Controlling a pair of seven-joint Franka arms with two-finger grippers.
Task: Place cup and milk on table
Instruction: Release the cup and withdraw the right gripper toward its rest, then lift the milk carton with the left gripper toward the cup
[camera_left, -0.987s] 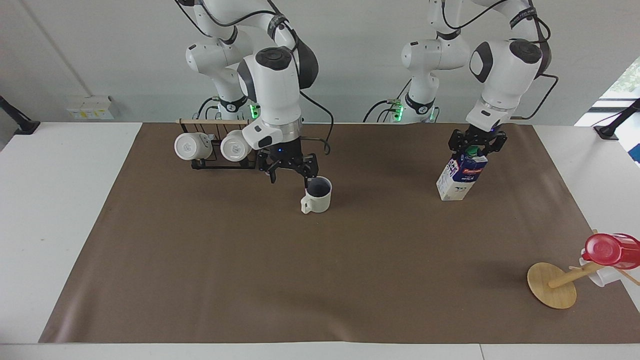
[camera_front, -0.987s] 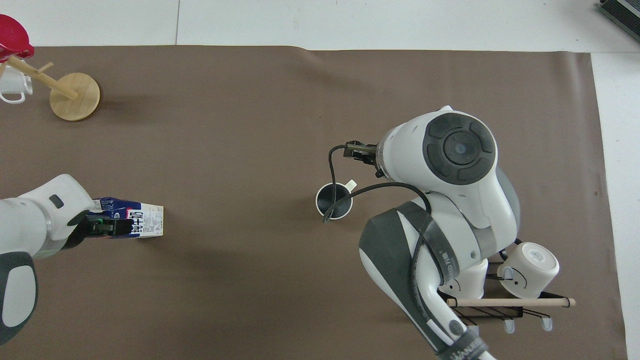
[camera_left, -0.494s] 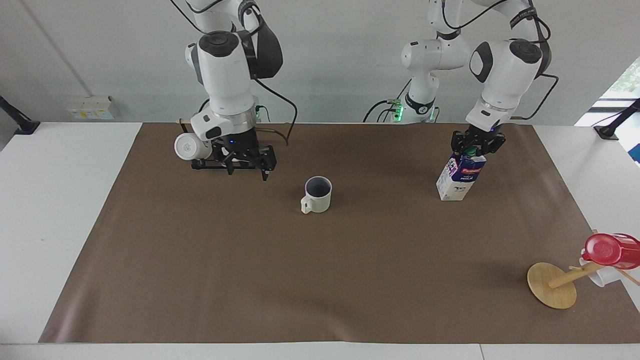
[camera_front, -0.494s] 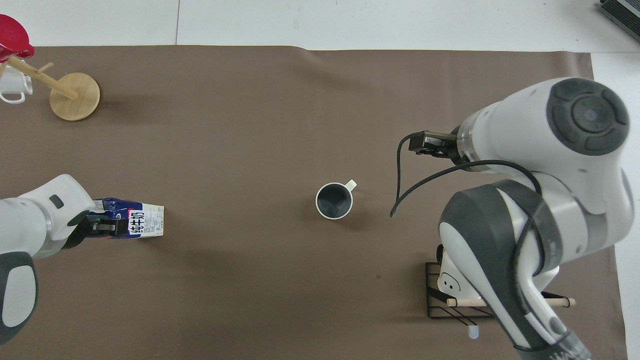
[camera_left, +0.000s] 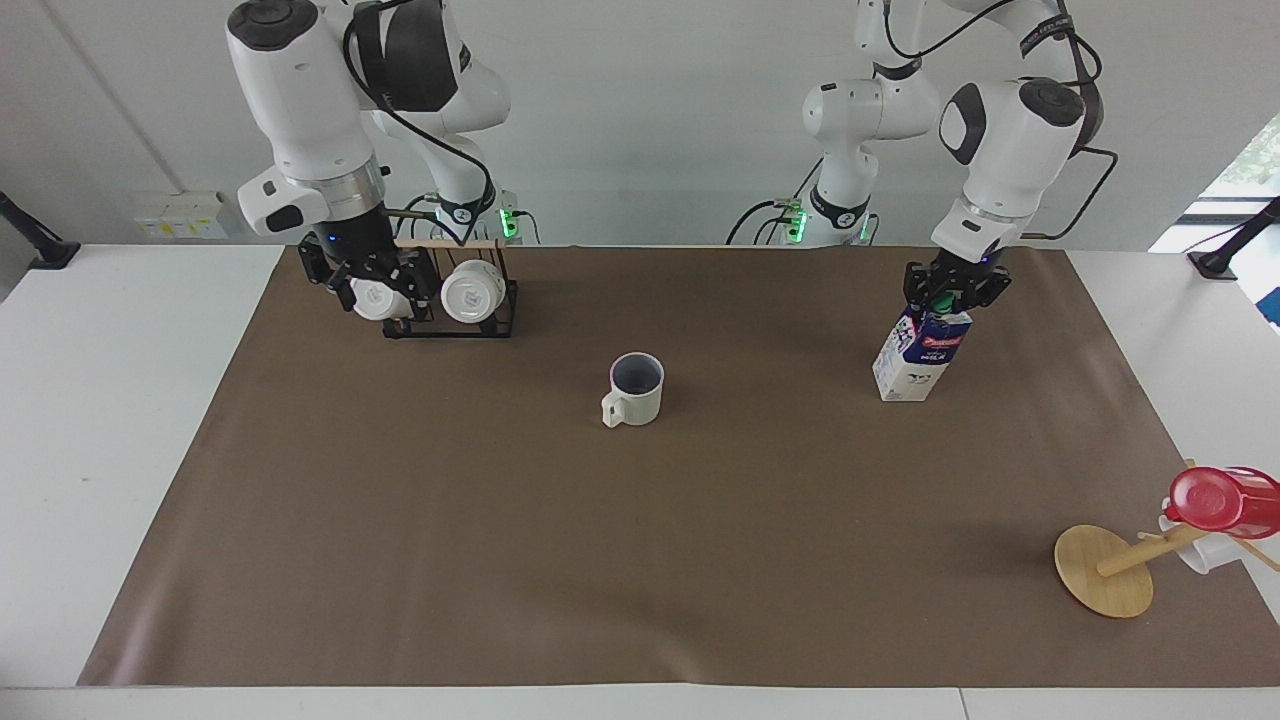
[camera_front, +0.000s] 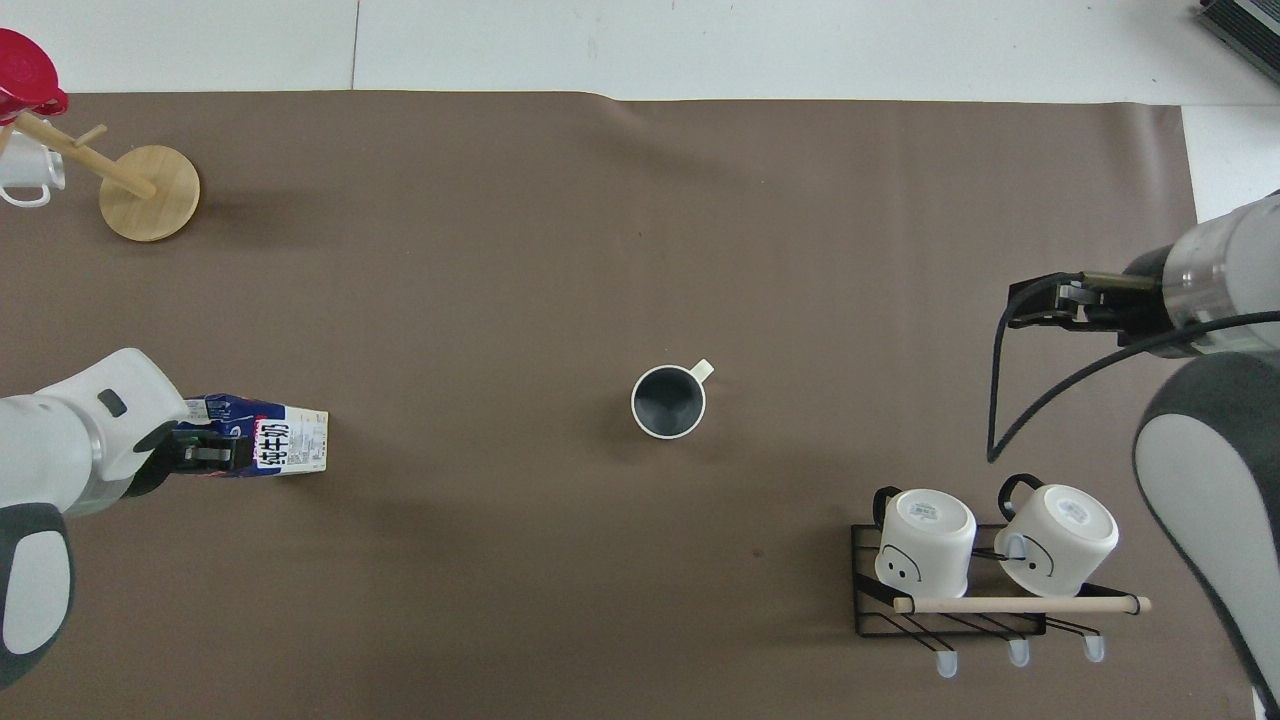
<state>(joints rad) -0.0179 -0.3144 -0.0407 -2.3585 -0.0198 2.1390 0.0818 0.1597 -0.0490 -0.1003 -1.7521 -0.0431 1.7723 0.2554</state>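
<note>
The cup (camera_left: 635, 390) stands upright on the brown sheet of the table (camera_left: 640, 560) near its middle, with nothing touching it; it also shows in the overhead view (camera_front: 668, 401). The milk (camera_left: 922, 355) stands on the sheet toward the left arm's end, leaning slightly; it also shows in the overhead view (camera_front: 268, 447). My left gripper (camera_left: 945, 290) is part open around the carton's top by the green cap. My right gripper (camera_left: 365, 285) is open and empty, raised near the mug rack (camera_left: 450, 320), well apart from the cup.
The black wire rack (camera_front: 960, 610) with a wooden bar holds two white mugs (camera_left: 473, 291) near the right arm's base. A wooden mug tree (camera_left: 1105, 570) with a red cup (camera_left: 1220, 498) and a white mug (camera_front: 25, 175) stands upright at the sheet's corner at the left arm's end.
My right gripper has left the cup, risen and swung toward the right arm's end, near the rack. The cup stays put. My left gripper stays on the milk's top.
</note>
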